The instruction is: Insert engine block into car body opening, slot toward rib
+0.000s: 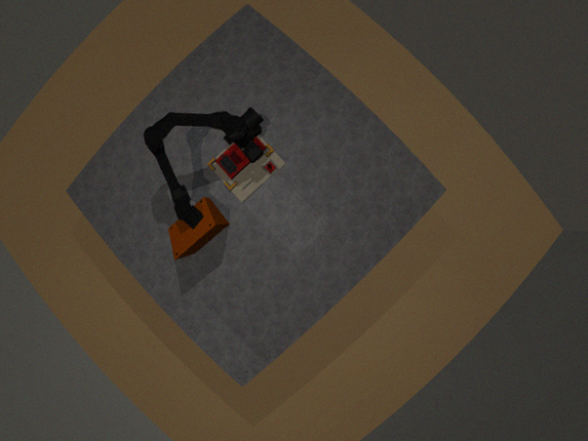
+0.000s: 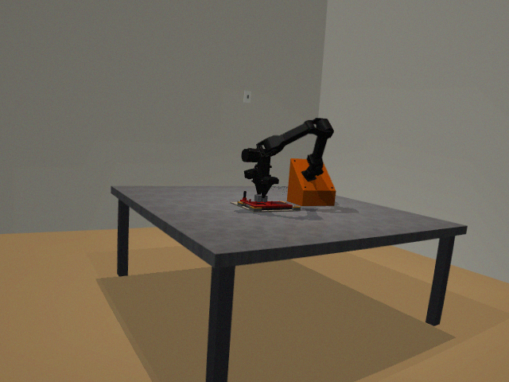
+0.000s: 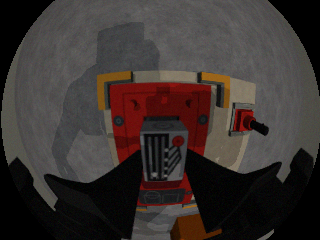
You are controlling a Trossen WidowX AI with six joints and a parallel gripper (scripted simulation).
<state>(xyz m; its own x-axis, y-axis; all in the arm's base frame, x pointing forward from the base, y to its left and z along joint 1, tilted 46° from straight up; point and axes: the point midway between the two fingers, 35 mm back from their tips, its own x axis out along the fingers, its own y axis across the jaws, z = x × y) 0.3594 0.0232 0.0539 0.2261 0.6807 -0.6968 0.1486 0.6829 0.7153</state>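
The engine block (image 3: 163, 156) (image 2: 260, 198) is grey, with dark slots and a red round mark on its top. My gripper (image 3: 163, 154) is shut on it, one black finger on each side. The red car body (image 3: 120, 102) (image 2: 282, 204) (image 1: 244, 158) lies flat on a pale board. The block stands over the car body's opening, whose dark edge shows just behind the block in the wrist view. In the exterior view the block rises clearly above the red surface. How deep it sits and its contact with the rib are hidden.
The pale board (image 1: 244, 193) (image 3: 242, 92) has yellow corner brackets (image 3: 102, 92) (image 1: 229, 184) around the car body. A red fixture (image 3: 242, 120) (image 1: 270, 167) with a black lever (image 3: 260, 128) (image 2: 245, 194) stands beside the body. The orange arm base (image 1: 193, 239) (image 2: 311, 198) is nearby.
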